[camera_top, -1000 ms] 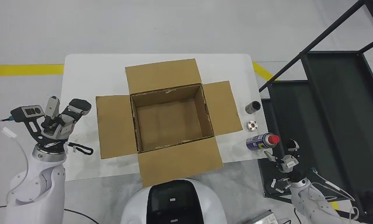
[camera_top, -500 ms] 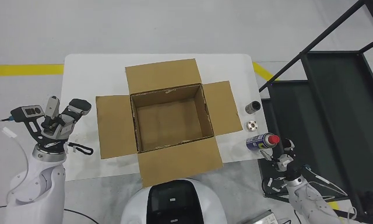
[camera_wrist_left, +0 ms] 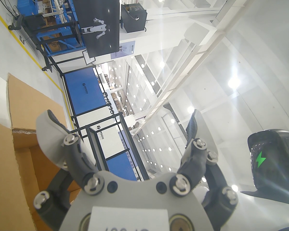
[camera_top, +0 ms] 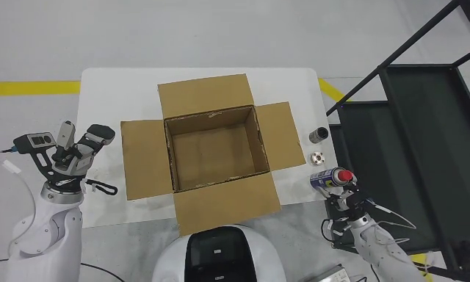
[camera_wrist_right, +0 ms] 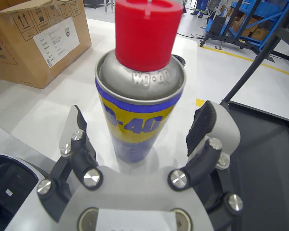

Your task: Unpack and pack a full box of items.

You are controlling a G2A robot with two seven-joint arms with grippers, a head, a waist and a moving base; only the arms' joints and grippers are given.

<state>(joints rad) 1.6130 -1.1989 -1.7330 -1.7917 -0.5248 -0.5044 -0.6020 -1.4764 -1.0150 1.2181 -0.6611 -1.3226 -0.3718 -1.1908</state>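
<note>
An open cardboard box stands in the middle of the white table, its inside bare. A blue and yellow spray can with a red cap stands upright near the table's right front corner. My right gripper sits just off that corner. In the right wrist view the spray can stands between the fingers of my right gripper, which is open and not touching it. My left gripper is held up off the table's left edge, open and empty, with the box beside it.
Two small metal cylinders stand on the table behind the spray can, right of the box flap. A dark metal rack stands close to the table's right side.
My right gripper has moved in toward the table corner and closer to the spray can. The left arm, the box and the small cylinders have stayed put.
</note>
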